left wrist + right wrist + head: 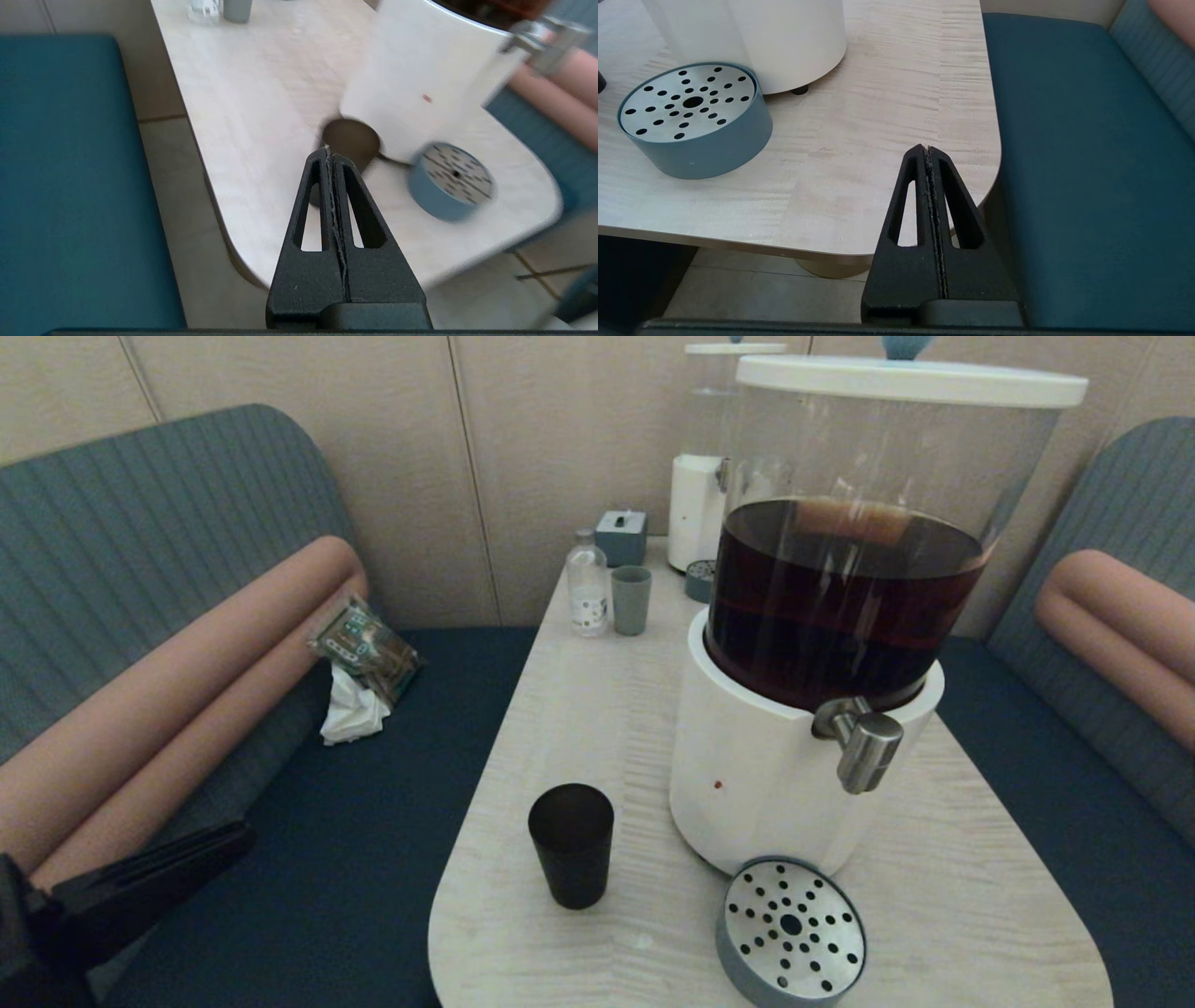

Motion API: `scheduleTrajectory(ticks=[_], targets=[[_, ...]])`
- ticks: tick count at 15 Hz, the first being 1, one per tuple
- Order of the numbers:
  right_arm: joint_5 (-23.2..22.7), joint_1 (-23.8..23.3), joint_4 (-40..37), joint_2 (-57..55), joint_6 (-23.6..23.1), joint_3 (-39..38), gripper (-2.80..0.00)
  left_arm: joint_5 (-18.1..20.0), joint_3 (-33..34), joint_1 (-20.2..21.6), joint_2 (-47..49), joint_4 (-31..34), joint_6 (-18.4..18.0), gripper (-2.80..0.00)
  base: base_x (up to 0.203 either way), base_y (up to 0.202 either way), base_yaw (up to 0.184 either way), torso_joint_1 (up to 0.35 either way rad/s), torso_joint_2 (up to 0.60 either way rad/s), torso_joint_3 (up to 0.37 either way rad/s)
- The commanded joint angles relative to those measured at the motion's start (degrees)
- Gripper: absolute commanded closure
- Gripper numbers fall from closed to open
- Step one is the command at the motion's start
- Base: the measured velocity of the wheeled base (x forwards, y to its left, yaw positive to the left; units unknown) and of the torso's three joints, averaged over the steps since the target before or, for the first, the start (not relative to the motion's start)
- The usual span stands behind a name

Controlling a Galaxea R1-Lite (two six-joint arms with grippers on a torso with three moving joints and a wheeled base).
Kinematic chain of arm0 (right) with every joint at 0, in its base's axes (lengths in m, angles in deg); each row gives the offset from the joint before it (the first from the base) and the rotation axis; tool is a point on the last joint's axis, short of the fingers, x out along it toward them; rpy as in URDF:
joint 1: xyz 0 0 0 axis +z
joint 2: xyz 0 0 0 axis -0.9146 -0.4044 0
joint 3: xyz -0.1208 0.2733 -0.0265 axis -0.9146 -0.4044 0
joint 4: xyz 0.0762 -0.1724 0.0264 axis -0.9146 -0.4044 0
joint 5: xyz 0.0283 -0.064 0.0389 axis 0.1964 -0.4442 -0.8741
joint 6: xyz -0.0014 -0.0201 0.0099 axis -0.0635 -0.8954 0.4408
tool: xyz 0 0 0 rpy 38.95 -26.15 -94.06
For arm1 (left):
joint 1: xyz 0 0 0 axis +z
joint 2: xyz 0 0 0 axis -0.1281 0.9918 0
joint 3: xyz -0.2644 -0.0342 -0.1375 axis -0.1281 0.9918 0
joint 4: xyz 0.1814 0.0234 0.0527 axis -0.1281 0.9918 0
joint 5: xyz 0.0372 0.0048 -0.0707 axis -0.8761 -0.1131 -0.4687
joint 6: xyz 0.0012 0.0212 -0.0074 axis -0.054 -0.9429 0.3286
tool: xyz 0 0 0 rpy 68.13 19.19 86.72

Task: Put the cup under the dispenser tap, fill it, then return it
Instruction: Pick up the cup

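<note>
The black cup (570, 845) stands upright on the table, left of the big dispenser's white base (756, 784). The steel tap (864, 747) juts from that base at the front right, above the table and behind the round drain tray (792, 931). My left gripper (238, 835) hovers low at the left over the bench, shut and empty, well short of the cup (350, 140). In its wrist view the left gripper (327, 151) points toward the cup. My right gripper (927, 149) is shut with nothing in it, near the table's front right corner, out of the head view.
A grey-green cup (631, 600), a small bottle (587, 583), a grey box (621, 537) and a smaller white dispenser (698, 509) stand at the table's far end. A packet and tissue (359, 663) lie on the left bench. The drain tray (693, 119) sits beside the base.
</note>
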Motion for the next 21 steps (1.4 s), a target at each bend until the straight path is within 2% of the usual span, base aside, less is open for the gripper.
scheduleTrajectory(ticks=[1, 3, 7, 9, 12, 15, 19, 20, 21], targets=[[0.02, 0.00, -0.05, 0.11, 0.01, 0.00, 0.00, 0.24, 0.71, -0.10, 11.07, -8.78, -0.42, 0.00, 0.000, 0.000, 0.000, 0.000, 0.00, 0.000], [0.02, 0.00, -0.05, 0.11, 0.01, 0.00, 0.00, 0.68, 0.75, -1.33, 17.69, -15.42, -1.71, 0.00, 0.000, 0.000, 0.000, 0.000, 0.00, 0.000], [0.02, 0.00, -0.05, 0.11, 0.01, 0.00, 0.00, 8.03, 1.20, -1.60, 34.31, -30.00, -2.40, 0.00, 0.000, 0.000, 0.000, 0.000, 0.00, 0.000], [0.02, 0.00, -0.05, 0.11, 0.01, 0.00, 0.00, 9.81, 1.46, -1.40, 40.42, -36.48, -2.66, 0.00, 0.000, 0.000, 0.000, 0.000, 0.00, 0.000], [0.02, 0.00, 0.04, 0.11, 0.01, 0.00, 0.00, 9.97, 4.21, -0.95, 46.03, -41.03, -4.14, 0.00, 0.000, 0.000, 0.000, 0.000, 0.00, 0.000], [0.02, 0.00, -0.05, 0.11, 0.01, 0.00, 0.00, 7.25, 6.51, -0.26, 50.07, -44.90, -6.46, 0.00, 0.000, 0.000, 0.000, 0.000, 0.00, 0.000], [0.02, 0.00, -0.05, 0.11, 0.01, -0.08, 0.00, 7.54, 11.85, -0.26, 53.74, -51.46, -7.56, 0.00, 0.000, 0.000, 0.000, 0.000, 0.00, 0.000], [0.02, 0.00, 0.04, 0.11, 0.01, 0.00, 0.00, 8.03, 12.42, -0.27, 54.64, -52.32, -7.74, -2.80, 0.000, 0.000, 0.000, 0.000, 0.00, 0.000], [0.02, 0.00, -0.03, 0.11, 0.01, 0.00, 0.00, 9.16, 12.88, -0.26, 55.51, -54.66, -7.75, -2.80, 0.000, 0.000, 0.000, 0.000, 0.00, 0.000]])
